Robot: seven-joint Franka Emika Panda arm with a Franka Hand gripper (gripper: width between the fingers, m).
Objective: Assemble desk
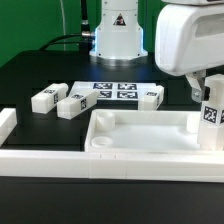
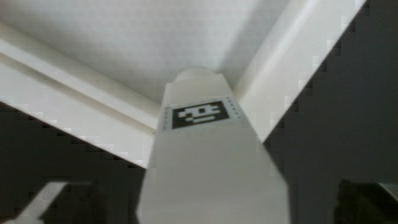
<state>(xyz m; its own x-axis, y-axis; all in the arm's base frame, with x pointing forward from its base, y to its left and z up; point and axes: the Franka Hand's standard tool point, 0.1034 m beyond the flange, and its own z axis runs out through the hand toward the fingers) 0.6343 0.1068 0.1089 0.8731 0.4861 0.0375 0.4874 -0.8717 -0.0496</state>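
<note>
The white desk panel (image 1: 140,130) lies rim up at the front of the table, with a round socket (image 1: 100,143) at its near corner on the exterior view's left. My gripper (image 1: 207,90) is open around a white leg (image 1: 211,116) that stands upright in the panel's corner on the exterior view's right. In the wrist view the leg (image 2: 214,160) with its tag (image 2: 205,113) fills the middle, and the panel's rim and inner floor (image 2: 160,45) lie beyond it. My gripper (image 2: 214,208) shows only as dark fingers (image 2: 54,203) at the sides. Three loose legs (image 1: 45,97), (image 1: 75,102), (image 1: 150,96) lie behind the panel.
The marker board (image 1: 112,89) lies flat behind the panel between the loose legs. A long low white border bar (image 1: 90,163) runs along the front, and another (image 1: 8,124) stands at the exterior view's left. The arm's base (image 1: 118,40) stands at the back.
</note>
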